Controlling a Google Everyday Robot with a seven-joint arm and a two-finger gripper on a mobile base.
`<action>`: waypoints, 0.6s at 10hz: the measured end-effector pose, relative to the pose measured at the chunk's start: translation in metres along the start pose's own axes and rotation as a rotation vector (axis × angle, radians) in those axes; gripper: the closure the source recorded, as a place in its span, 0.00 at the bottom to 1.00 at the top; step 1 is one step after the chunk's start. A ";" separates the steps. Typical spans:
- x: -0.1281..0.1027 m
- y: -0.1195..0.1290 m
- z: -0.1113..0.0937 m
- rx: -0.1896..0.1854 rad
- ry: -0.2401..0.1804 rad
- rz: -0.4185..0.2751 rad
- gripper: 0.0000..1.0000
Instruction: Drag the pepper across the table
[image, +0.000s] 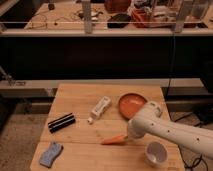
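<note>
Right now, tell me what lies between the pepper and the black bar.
Only bare table, in the camera view. The tool sits at the pepper's far end from the black bar.

Gripper (128, 136) low at the pepper's (114, 140) right end, wooden tabletop (80, 97), orange bowl (132, 105) behind, white cup (156, 152) nearby

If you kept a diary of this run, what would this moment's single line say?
gripper: at pepper's right end | pepper: tilted, right end raised | nearby: orange bowl, white cup
</note>
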 end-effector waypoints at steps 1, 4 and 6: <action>-0.001 -0.001 0.000 0.001 0.001 0.001 1.00; -0.001 -0.002 -0.001 0.006 0.003 0.002 1.00; 0.000 -0.004 -0.001 0.012 0.001 0.009 1.00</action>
